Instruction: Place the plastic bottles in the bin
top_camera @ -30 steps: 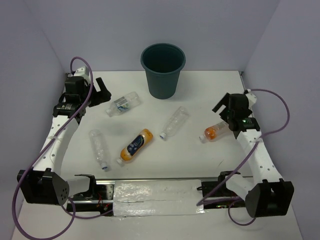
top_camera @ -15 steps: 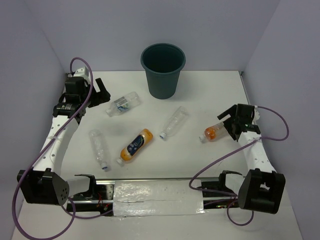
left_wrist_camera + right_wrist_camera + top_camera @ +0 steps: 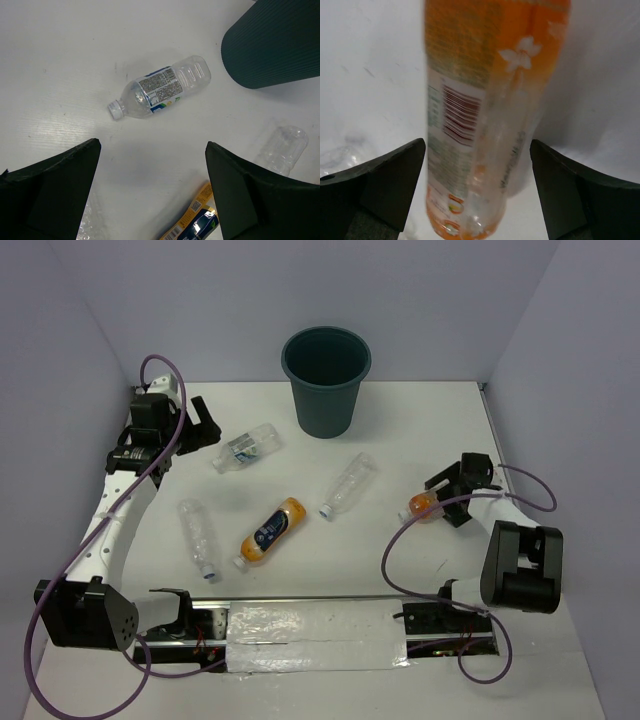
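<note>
Right claw [image 3: 477,187] spread astride the short orange bottle [image 3: 423,505], lying on the tabletop [image 3: 400,420] well apart from the bin [image 3: 326,380]; probably light, slick, squashy; pinch mid-body; left claw [image 3: 152,165] spread too.

A white table [image 3: 400,420] enclosed by plain lavender walls [image 3: 200,300].

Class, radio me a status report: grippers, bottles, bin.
Left gripper open, labelled clear bottle ahead of it. Right gripper open, straddling the short orange bottle, not gripping. Bin upright, nothing blocking it.
</note>
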### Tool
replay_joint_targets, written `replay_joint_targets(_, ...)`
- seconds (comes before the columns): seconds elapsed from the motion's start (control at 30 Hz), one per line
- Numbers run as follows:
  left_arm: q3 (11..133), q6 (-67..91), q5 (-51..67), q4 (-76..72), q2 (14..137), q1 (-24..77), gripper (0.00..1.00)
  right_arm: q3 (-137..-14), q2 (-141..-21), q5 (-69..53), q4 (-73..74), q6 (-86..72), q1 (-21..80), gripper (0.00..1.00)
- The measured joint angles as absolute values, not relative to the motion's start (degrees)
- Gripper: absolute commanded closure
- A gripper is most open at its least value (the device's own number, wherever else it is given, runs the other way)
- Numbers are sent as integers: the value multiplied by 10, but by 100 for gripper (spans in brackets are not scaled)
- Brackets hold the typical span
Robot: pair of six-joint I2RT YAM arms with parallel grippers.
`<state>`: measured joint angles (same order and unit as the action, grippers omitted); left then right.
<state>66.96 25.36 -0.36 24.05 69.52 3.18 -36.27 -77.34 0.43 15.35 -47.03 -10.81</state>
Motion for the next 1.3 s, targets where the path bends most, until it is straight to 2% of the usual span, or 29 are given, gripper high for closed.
replay_joint_targets(0.07, 669, 254, -4, 241, 695, 32, 1, -363, -783, 2, 135, -472, -108, 20)
replay_joint_targets(0.1, 669, 254, -4, 241, 695, 32, 1, -363, -785, 2, 129, -474, -108, 34)
replay_joint_targets(0.2, 669, 254, -4, 241, 695, 32, 0, -361, -782, 3, 129, -475, -108, 50)
replay_joint_targets(0.27, 670, 254, -4, 241, 695, 32, 1, -363, -769, 8, 142, -473, -106, 53)
replay_joint_targets(0.4, 670, 254, -4, 242, 695, 32, 1, -413, -716, 41, 209, -461, -83, 54)
replay_joint_targets(0.5, 670, 254, -4, 242, 695, 32, 1, -533, -686, 69, 240, -450, -33, 54)
replay_joint_targets(0.63, 672, 255, -6, 249, 695, 32, 1, -745, -709, 126, 247, -421, 73, 52)
replay_joint_targets(0.8, 701, 257, -28, 286, 696, 32, 1, -982, -812, 195, 243, -380, 178, 50)
replay_joint_targets(1.03, 728, 255, -25, 319, 695, 32, 1, -1276, -1043, 291, 246, -316, 247, 46)
replay_joint_targets(1.13, 730, 253, -13, 336, 691, 32, 1, -1341, -1121, 329, 238, -290, 263, 44)
replay_joint_targets(1.3, 730, 242, 3, 351, 670, 32, 1, -1348, -1185, 376, 202, -253, 277, 45)
